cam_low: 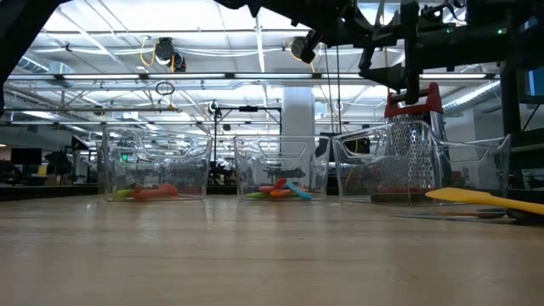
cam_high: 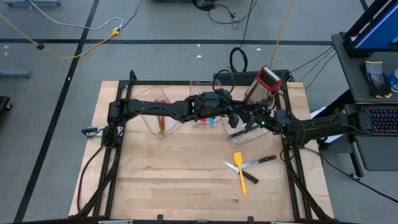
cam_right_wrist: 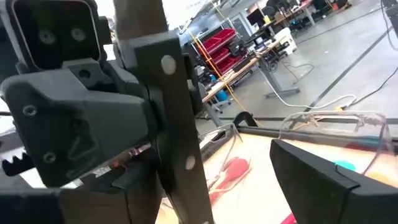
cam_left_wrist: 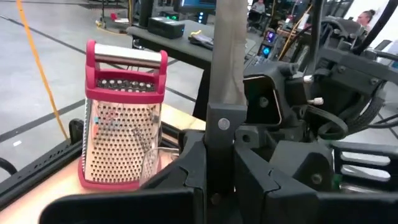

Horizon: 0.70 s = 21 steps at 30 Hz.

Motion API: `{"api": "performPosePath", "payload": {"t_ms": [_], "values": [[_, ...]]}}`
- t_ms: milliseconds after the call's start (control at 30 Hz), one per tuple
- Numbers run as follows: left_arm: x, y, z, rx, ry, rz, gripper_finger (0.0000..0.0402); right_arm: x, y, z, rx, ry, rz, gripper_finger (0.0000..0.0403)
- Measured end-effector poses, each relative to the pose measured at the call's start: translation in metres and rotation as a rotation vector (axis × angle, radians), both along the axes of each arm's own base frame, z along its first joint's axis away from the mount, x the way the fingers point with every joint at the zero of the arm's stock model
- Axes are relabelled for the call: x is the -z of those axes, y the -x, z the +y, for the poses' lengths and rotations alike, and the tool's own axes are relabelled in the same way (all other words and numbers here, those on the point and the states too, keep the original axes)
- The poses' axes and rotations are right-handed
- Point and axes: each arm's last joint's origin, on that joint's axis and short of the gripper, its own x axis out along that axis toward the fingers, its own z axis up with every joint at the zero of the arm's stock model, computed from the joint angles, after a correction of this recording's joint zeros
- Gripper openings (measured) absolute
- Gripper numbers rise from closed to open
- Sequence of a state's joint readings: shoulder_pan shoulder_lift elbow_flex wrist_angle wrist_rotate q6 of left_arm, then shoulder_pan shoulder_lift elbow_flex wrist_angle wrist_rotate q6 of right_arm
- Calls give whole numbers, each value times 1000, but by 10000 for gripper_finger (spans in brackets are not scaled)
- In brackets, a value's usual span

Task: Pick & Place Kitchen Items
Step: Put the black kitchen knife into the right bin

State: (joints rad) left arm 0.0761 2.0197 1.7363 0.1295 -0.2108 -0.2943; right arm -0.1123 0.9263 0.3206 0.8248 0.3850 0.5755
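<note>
Table of pale wood carries three clear plastic bins in a row near its far edge, and a metal box grater with red top stands beside the last one. The first two bins already hold some red, green, orange and blue utensils, so I judge part of the sorting is done.

Both arms meet high over the third bin. The left gripper is clenched on a steel knife with black riveted handle, which is held upright. The right gripper has its fingers spread wide, close beside this handle and grasping nothing.

A yellow spatula and two other black-handled knives lie on the bare table, not yet placed.
</note>
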Motion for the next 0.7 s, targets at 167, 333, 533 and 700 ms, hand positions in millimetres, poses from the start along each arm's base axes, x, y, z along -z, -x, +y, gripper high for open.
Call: {"api": "performPosePath", "payload": {"t_ms": [167,333,533,700], "values": [[0,0,0,0,-2,2,39,2,-3,0,-4,-8,-10,240],[1,0,0,10,-2,9,39,1,-3,-1,-6,-7,-18,183],[2,1,4,16,10,25,38,2,-4,-1,-10,-3,-13,92],[3,1,5,19,19,25,33,1,-4,-1,-19,9,-9,62]]}}
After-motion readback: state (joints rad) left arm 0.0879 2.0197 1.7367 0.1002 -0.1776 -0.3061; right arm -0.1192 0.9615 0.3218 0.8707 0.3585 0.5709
